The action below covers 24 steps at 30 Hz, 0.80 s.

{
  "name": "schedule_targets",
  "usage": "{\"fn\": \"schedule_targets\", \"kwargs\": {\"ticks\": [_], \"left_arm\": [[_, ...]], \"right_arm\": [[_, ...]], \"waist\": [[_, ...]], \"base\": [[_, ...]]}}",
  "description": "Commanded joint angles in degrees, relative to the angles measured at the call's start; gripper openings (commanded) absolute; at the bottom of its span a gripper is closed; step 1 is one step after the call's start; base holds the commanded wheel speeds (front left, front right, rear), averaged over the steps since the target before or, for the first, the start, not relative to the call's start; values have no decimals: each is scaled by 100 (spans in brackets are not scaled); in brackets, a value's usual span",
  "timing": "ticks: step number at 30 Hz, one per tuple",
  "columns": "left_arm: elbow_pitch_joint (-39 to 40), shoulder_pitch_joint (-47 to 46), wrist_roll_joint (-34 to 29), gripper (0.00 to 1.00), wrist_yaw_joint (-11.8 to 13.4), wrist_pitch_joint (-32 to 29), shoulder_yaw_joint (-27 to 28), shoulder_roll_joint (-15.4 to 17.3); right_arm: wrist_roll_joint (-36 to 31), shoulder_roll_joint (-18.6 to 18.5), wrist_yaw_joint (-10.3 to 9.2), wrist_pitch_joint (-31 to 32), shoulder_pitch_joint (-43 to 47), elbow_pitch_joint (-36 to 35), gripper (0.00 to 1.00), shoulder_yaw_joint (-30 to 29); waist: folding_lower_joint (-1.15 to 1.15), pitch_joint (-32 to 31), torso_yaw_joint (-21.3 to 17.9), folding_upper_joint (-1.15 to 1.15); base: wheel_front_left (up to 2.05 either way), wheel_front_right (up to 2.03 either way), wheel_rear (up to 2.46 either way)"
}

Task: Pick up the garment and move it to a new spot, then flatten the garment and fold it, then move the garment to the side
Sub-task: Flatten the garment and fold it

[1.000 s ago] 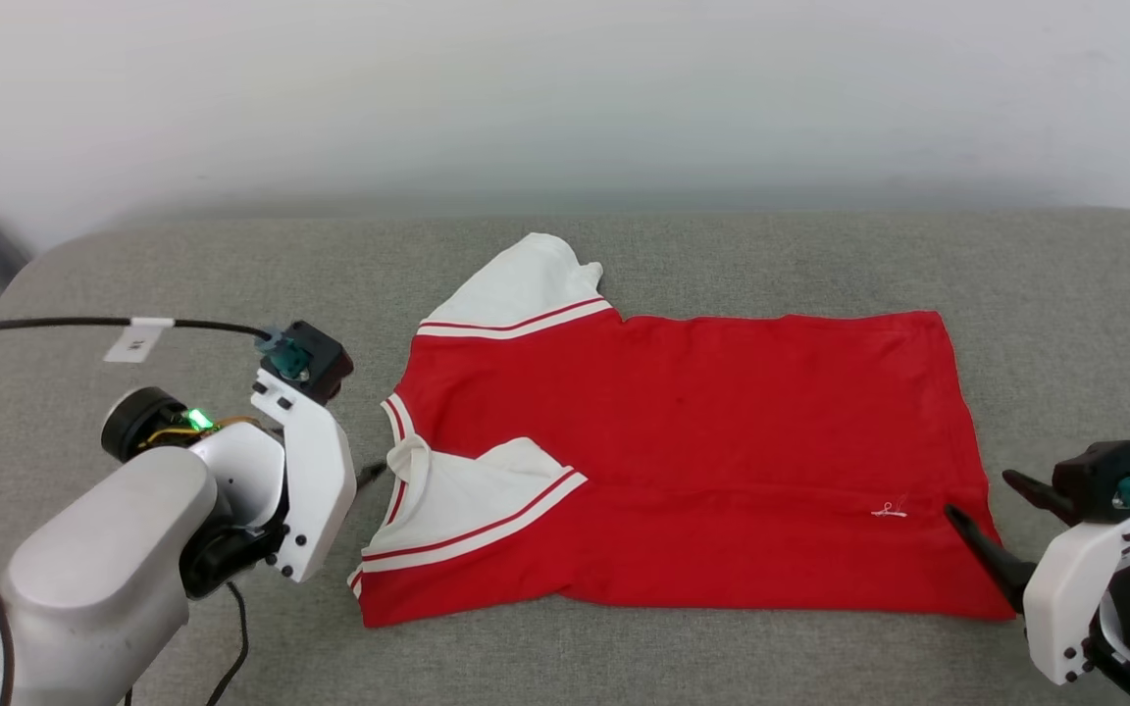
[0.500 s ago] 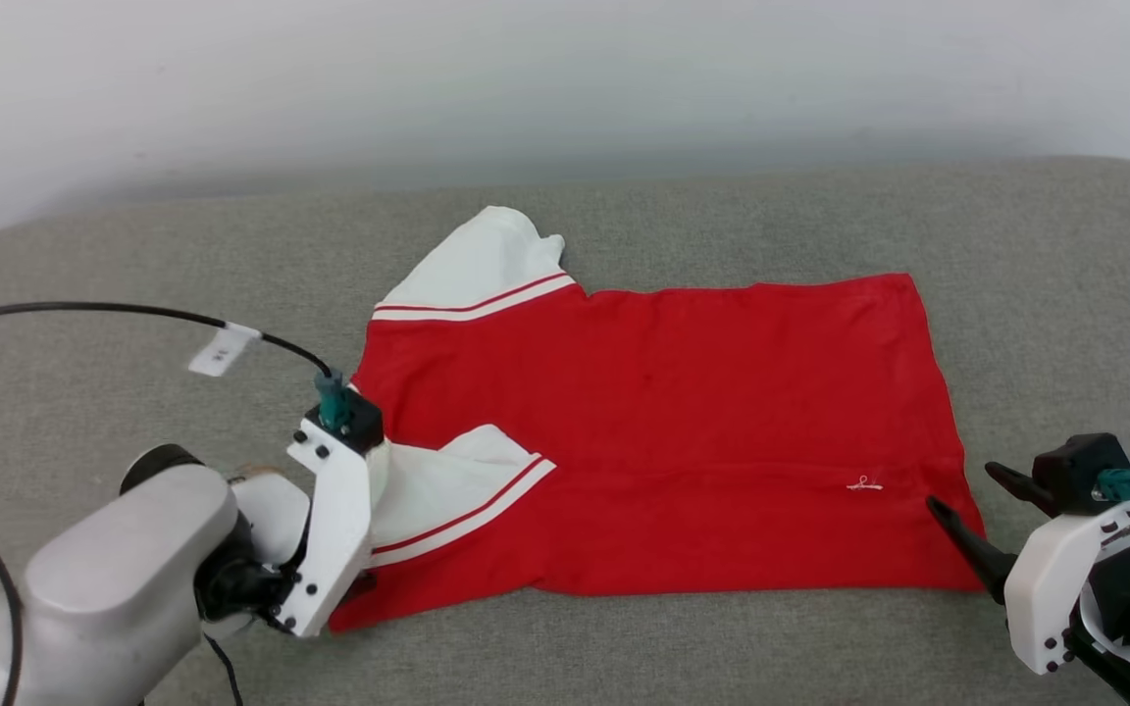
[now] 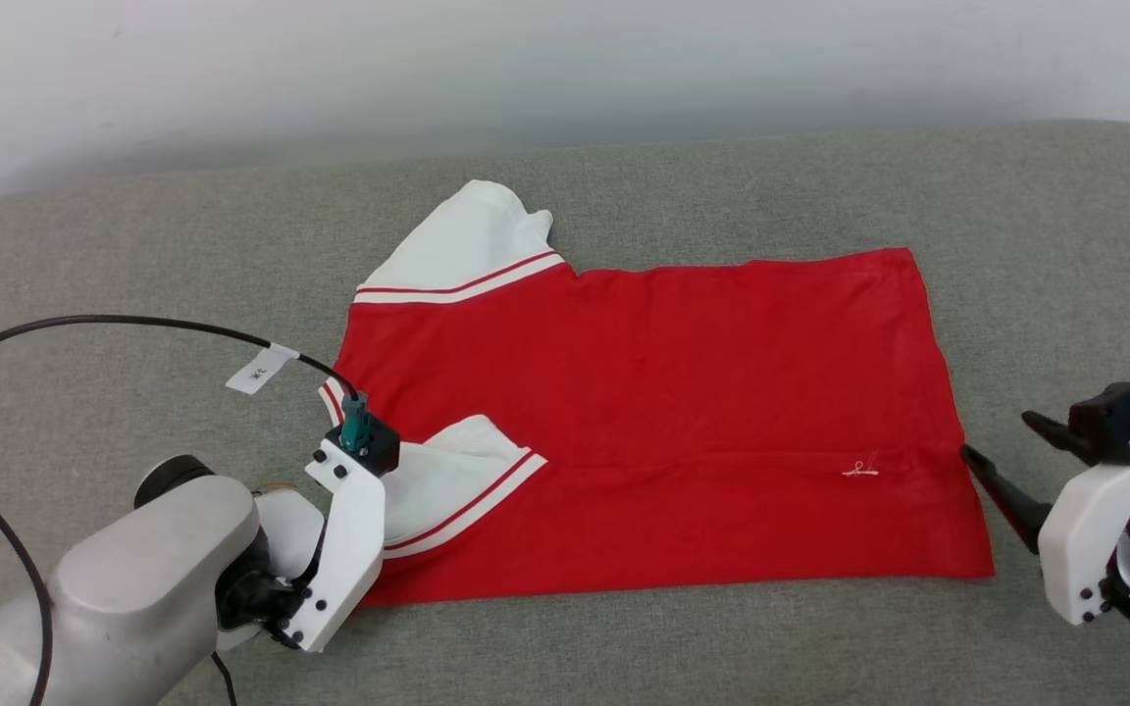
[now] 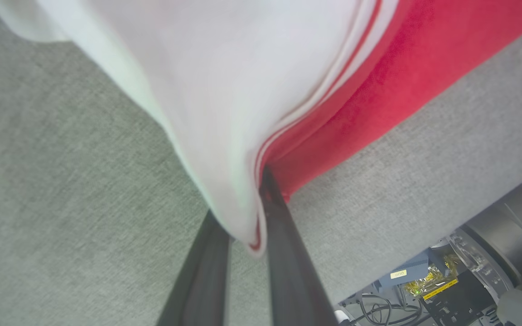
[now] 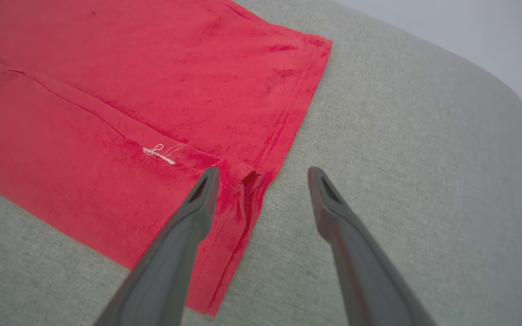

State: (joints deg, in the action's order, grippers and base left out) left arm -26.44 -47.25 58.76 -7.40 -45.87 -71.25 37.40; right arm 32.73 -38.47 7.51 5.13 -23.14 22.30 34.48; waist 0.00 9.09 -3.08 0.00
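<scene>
Garment (image 3: pixel 643 412) — grey cushion (image 3: pixel 722 186) beneath, cable (image 3: pixel 133 320) alongside

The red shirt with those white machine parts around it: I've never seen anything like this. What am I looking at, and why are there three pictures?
This is a two-armed robot working on laundry. The wide picture comes from a camera on its head, looking down at a grey cushioned surface. The garment, a red T-shirt with white sleeves, lies spread out on it. The white shapes at the lower corners are the robot's arms. The other two pictures come from a camera on each wrist, looking along that arm's two dark fingers. The left gripper has its fingers pinched on the edge of a white sleeve. The right gripper is open and holds nothing: one finger is over the shirt's hem corner, the other over bare cushion.
</scene>
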Motion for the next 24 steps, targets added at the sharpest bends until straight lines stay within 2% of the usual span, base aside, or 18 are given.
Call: {"fn": "schedule_targets", "kwargs": {"ticks": [1, 4, 8, 14, 17, 20, 24], "left_arm": [[-3, 100, -24, 0, 3, 21, -122, -33], [107, 24, 40, 0, 3, 84, -150, 27], [342, -98, 43, 0, 3, 163, -168, 122], [658, -235, 75, 0, 3, 231, -198, 244], [772, -319, 45, 0, 3, 272, -202, 257], [892, -392, 2, 0, 3, 275, -208, 248], [1021, -487, -74, 0, 3, 265, -211, 222]], "right_arm": [[7, -129, -4, 53, -105, -42, 100, -48], [50, -355, -4, 283, -296, -165, 100, -106], [215, -681, -4, 977, -604, -381, 100, -53], [866, -1239, -4, 2628, -975, -944, 100, 493], [1129, -1397, -4, 3377, -1081, -1102, 100, 829], [1342, -1331, -4, 3760, -1127, -1032, 100, 967], [1511, -1065, -4, 3896, -970, -719, 100, 998]], "waist": [[0, -50, 39, 0], [0, -134, 79, 0], [0, -217, 128, 0], [0, -217, 223, 0], [0, -143, 284, 0], [0, -37, 353, 0], [0, 117, 457, 0]], "base": [[0, 0, 0], [0, 0, 0], [0, 0, 0], [0, 0, 0], [0, 0, 0], [0, 0, 0], [0, 0, 0]]}}
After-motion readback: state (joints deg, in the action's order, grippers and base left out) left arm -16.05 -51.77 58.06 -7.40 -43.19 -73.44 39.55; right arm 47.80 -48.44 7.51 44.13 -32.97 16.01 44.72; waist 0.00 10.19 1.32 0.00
